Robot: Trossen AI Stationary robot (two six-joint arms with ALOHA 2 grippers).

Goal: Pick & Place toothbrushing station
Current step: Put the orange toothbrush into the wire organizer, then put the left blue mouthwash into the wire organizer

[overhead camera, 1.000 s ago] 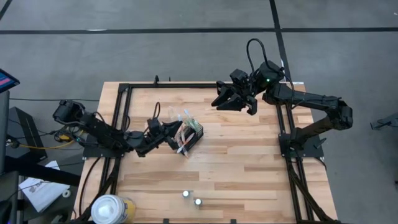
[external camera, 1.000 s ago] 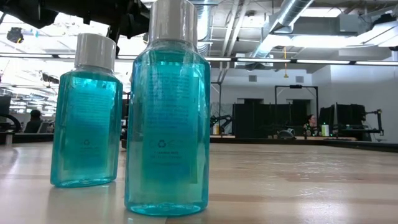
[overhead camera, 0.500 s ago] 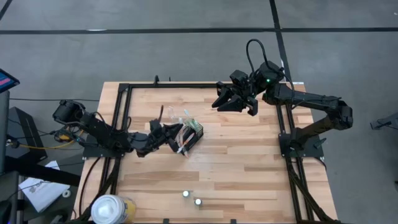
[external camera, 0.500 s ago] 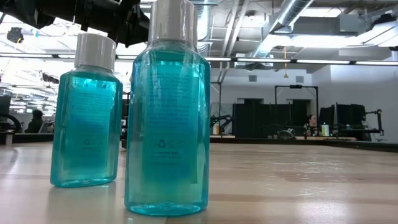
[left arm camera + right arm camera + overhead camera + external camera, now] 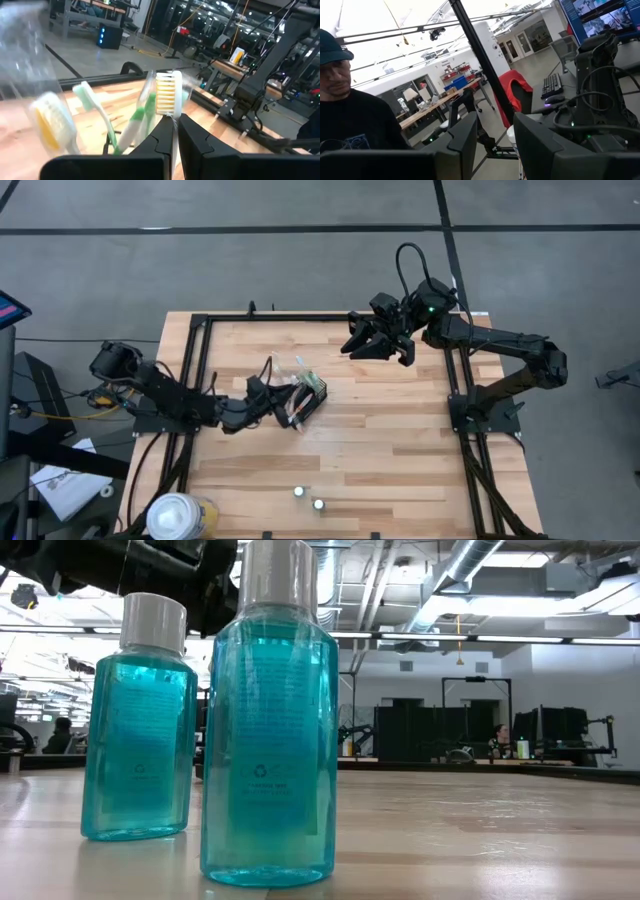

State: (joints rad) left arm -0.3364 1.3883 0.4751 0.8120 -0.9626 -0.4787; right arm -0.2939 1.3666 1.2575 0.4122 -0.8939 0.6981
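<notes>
The small black wire-mesh holder point(image 5: 310, 400) stands left of the table's middle, with several slim toothbrushes leaning in it. In the left wrist view they show with green point(image 5: 90, 97) and yellow point(image 5: 47, 122) parts. My left gripper point(image 5: 284, 396) is at the holder's left side, shut on a white toothbrush point(image 5: 168, 97). My right gripper point(image 5: 378, 343) hangs open and empty over the table's far right part. My left gripper pinches the white toothbrush between its two fingertips point(image 5: 163, 131) at the neck just under the bristle head point(image 5: 172, 116). The head sticks out past the fingertips, bristles facing left in the left wrist view. The fingers hide the handle, and whether it rests in the holder cannot be told.
Two teal mouthwash bottles point(image 5: 268, 720) point(image 5: 138, 725) with white caps stand near the table's front edge point(image 5: 299, 492). A large white-and-yellow round container point(image 5: 180, 516) stands at the near left corner. A person point(image 5: 350, 115) shows beyond the table in the right wrist view.
My left gripper has moved down at the holder's left side.
</notes>
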